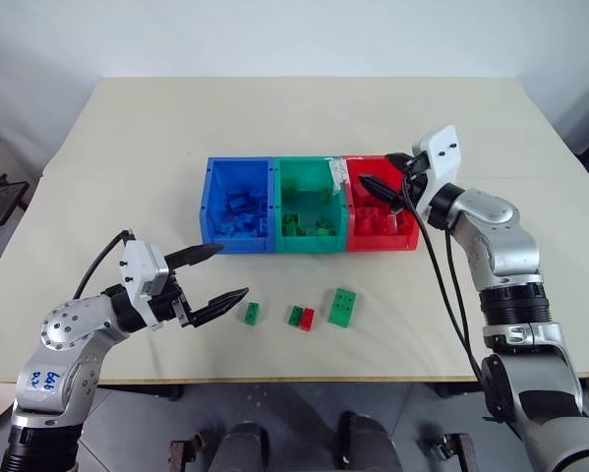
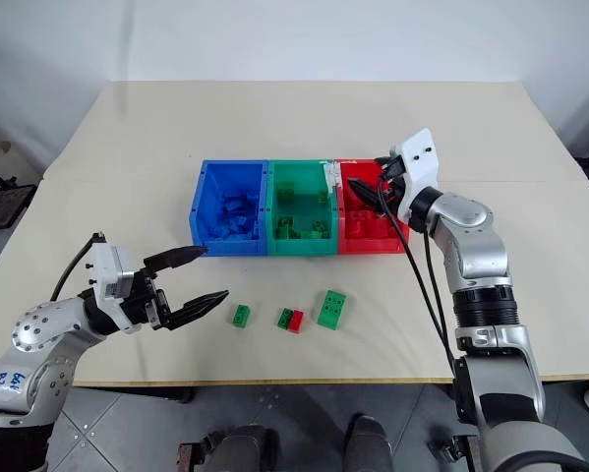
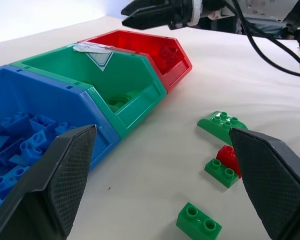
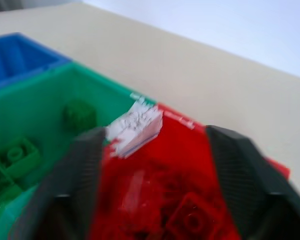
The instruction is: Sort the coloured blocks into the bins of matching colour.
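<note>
Four blocks remain on the worktop (image 1: 97, 177); both grippers empty, fingers apart.
Risk: left gripper (image 1: 218, 274) seizes the touching green block (image 1: 295, 315) and red block (image 1: 307, 318) together, missorting one into the bins (image 1: 311, 206).

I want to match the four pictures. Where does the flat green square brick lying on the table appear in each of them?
Left eye view: flat green square brick, on the table in front of the green bin.
Right eye view, same place, right of the small red brick.
Left wrist view, beyond the small red brick.
Right wrist view: I cannot find it.
Shared landmark: the green bin, the middle one.
</note>
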